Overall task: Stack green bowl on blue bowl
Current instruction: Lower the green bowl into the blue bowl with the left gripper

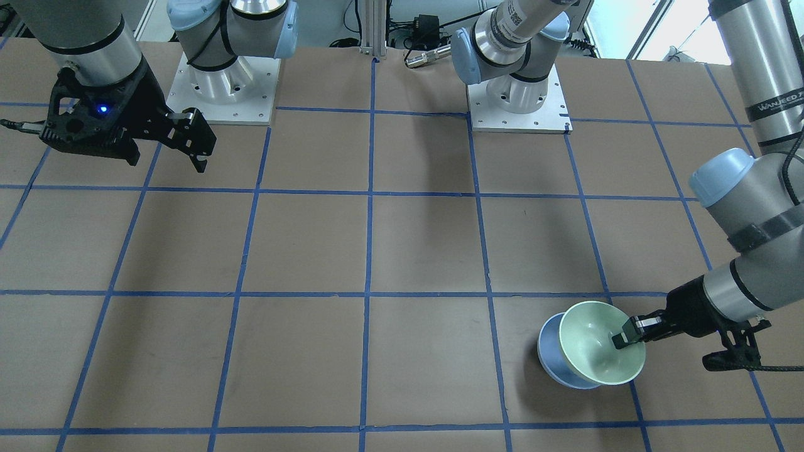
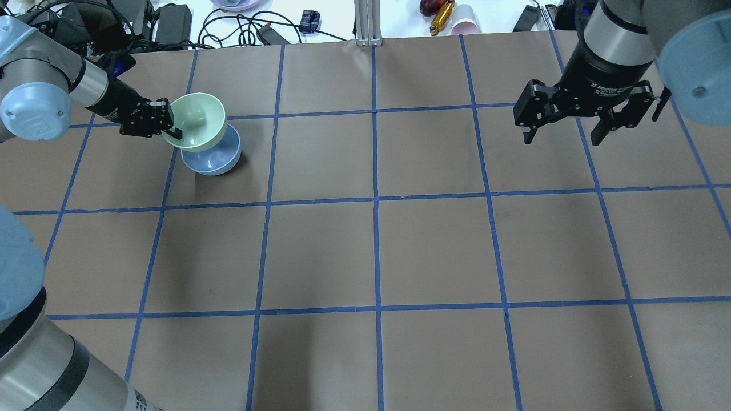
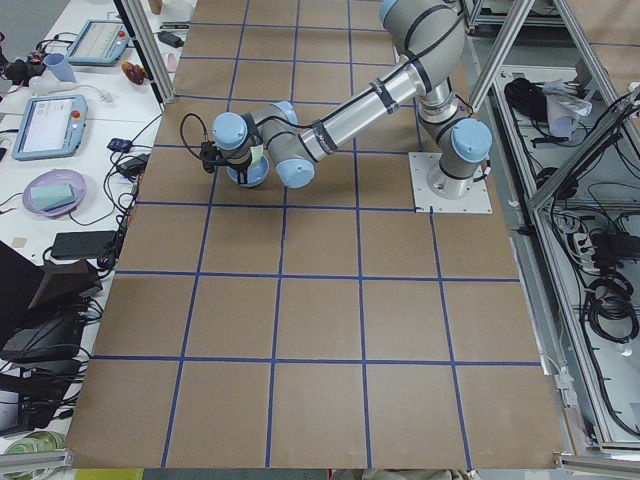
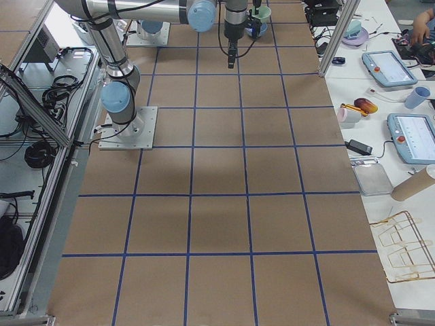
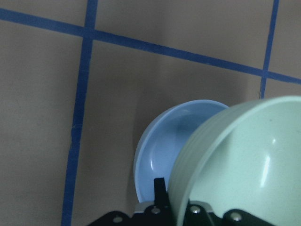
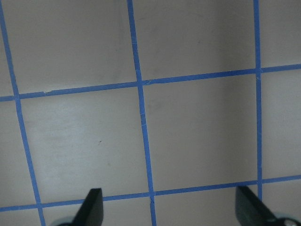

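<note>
Now the left end effector (image 1: 623, 342), clamped on the tilted green bowl (image 1: 590, 355), should level and lower it into the blue bowl (image 1: 549, 364).

Left arm (image 1: 750, 282) and right arm (image 1: 88, 44) are showing silver tubes, pale-blue joint caps (image 1: 719, 172). Black right hand (image 1: 200, 144) is glowing a blue LED (image 1: 102, 109). White base plates (image 1: 257, 103) are showing screws.

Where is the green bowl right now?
The green bowl is at the upper left of the overhead view. The left gripper holds it by its rim, tilted and partly over the blue bowl.
</note>
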Robot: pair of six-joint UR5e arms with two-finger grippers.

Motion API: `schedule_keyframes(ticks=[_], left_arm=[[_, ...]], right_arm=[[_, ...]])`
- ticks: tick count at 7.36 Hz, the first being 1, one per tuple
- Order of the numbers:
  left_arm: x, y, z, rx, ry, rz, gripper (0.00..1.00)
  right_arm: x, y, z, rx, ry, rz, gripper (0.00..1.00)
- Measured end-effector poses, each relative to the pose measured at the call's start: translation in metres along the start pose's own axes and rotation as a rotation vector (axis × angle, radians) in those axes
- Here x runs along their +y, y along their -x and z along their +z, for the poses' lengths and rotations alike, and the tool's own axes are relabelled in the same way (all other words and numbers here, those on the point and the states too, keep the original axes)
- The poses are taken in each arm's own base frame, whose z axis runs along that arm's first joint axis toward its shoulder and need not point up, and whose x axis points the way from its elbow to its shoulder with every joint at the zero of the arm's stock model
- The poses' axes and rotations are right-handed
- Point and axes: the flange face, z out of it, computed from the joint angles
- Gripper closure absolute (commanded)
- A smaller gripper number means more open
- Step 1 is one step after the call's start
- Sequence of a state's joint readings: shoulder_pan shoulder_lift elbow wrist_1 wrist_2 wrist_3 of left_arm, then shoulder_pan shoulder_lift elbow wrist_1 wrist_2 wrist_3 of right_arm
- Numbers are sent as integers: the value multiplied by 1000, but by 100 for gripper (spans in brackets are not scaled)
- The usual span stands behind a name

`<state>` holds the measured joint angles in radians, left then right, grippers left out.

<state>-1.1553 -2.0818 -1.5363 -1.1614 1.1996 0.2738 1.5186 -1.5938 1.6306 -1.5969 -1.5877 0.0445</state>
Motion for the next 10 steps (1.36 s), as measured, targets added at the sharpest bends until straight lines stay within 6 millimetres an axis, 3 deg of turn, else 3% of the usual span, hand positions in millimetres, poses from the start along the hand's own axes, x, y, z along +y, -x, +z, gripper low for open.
schedule_keyframes(ticks=[2, 4, 7, 10], left_arm=[[-3, 3, 7, 1, -2, 7, 95], [-3, 5, 12, 2, 3, 7, 78], [-2, 8, 19, 1, 15, 0, 42], [-2, 8, 19, 1, 15, -14, 35]], right_arm=[[0, 0, 0, 0, 0, 0, 0], [0, 0, 0, 0, 0, 0, 0], [0, 0, 0, 0, 0, 0, 0], [0, 0, 0, -1, 0, 0, 0]])
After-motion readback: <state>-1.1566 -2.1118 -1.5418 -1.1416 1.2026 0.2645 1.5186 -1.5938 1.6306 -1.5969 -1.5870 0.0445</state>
